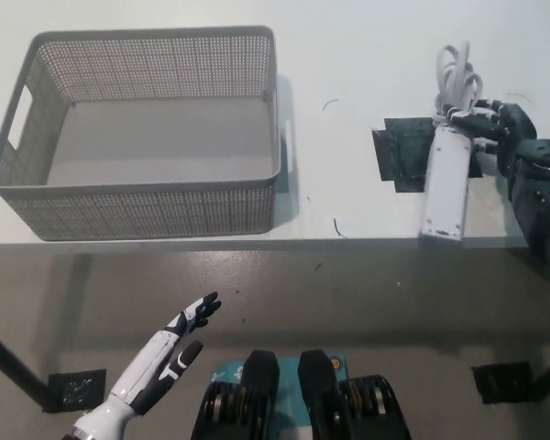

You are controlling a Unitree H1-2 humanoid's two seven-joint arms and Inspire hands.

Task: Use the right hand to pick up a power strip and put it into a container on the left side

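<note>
A white power strip (445,183) is held up by my right hand, lengthwise near the table's front edge at the right, partly over a black patch (399,158). Its white cord (457,75) is coiled just beyond its far end. My black right hand (511,147) reaches in from the right, and its fingers (477,119) curl over the strip's far end where the cord leaves it. The grey mesh basket (137,209) stands empty at the left of the table. My white left hand (165,359) rests low at the lower left, below the table, with its fingers apart.
The white table (348,55) runs across the upper half, with its front edge just below the basket and the strip. A few small dark marks lie between the basket and the black patch. Below the edge is grey floor.
</note>
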